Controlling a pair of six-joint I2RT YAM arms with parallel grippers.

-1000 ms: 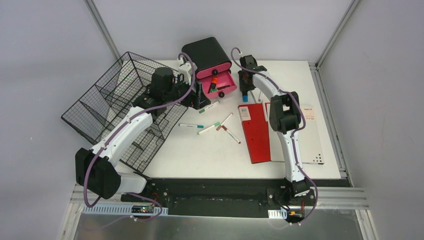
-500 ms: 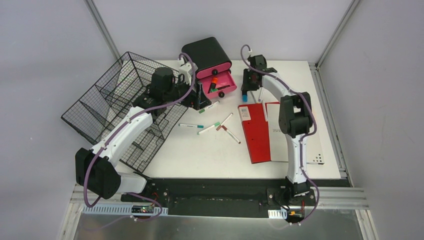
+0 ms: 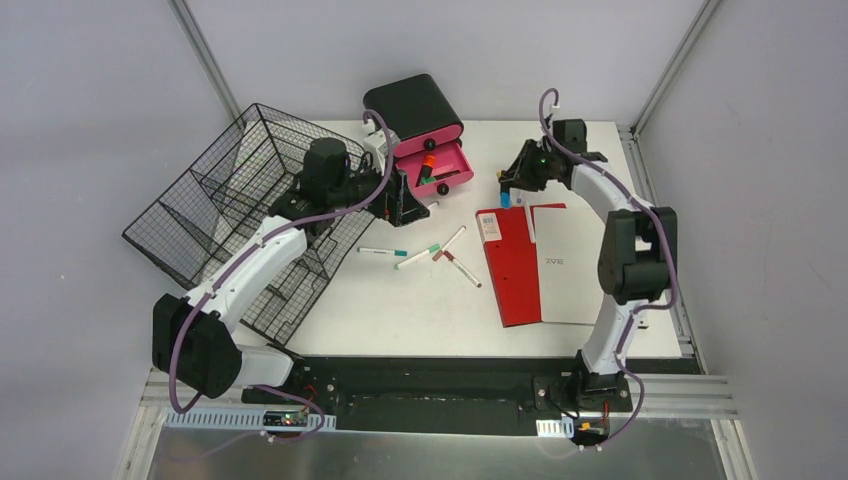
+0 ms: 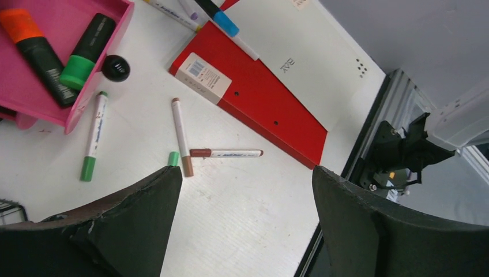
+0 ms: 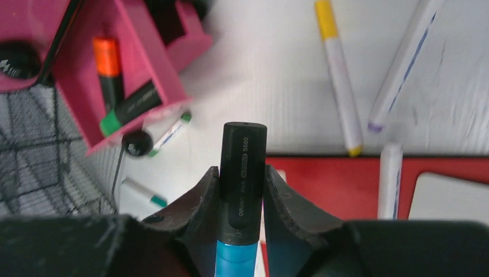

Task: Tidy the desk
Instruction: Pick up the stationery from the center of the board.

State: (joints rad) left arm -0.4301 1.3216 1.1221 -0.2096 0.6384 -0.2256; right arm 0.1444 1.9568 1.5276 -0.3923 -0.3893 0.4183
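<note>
The white desk [image 3: 420,300] holds several loose markers [image 3: 418,256] near its middle. My right gripper [image 3: 512,184] hangs over the far middle of the desk, above the top of a red folder [image 3: 512,265]. It is shut on a black highlighter with a blue cap [image 5: 243,156], which stands upright between the fingers. My left gripper [image 4: 248,231] is open with nothing in it. It hovers just left of the open pink drawer [image 3: 445,165]. The drawer holds an orange highlighter [image 5: 107,69] and a green one [image 5: 130,109].
A black wire basket [image 3: 230,215] lies tipped at the desk's left under my left arm. The black drawer unit [image 3: 415,105] stands at the back. A white notebook [image 3: 570,265] lies beside the red folder. Yellow [image 5: 339,75] and purple [image 5: 403,63] markers lie behind the folder.
My right arm has risen, carrying the highlighter. My left gripper has turned a little beside the drawer.
</note>
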